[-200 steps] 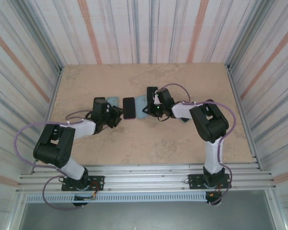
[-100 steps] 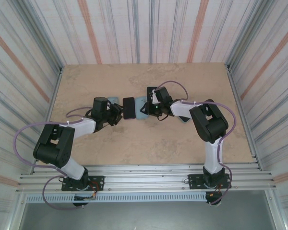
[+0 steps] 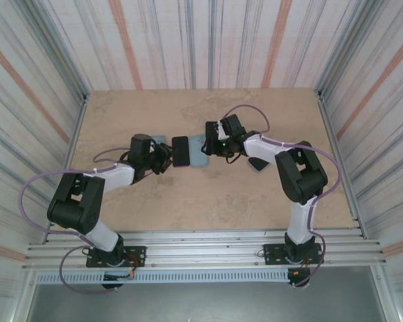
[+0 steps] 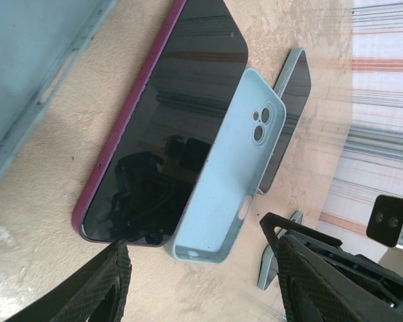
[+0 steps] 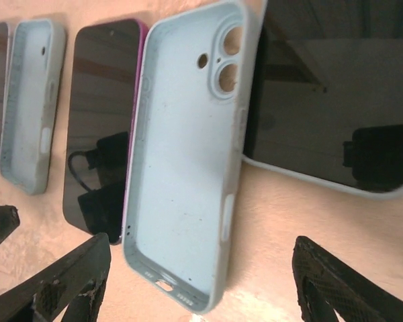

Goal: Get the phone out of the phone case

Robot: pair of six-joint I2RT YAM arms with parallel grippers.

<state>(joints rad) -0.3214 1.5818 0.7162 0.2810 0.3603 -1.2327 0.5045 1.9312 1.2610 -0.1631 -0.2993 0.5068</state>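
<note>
Right gripper (image 5: pixel 201 245) has opened and pulled back from the case, its jaws now wide apart and holding nothing.

Nearest, the left gripper (image 4: pixel 195 238) hovers with its jaws apart, clamping nothing. In front of it the magenta phone (image 5: pixel 97 127) lies bare and screen-up on the surface (image 3: pixel 188 201). Just beside the phone, the empty light-blue case (image 5: pixel 188 154) sits flat, next to a second phone (image 5: pixel 336 100) beyond. The extraction looks done, so the right gripper should retreat straight back without clipping the case.
</note>
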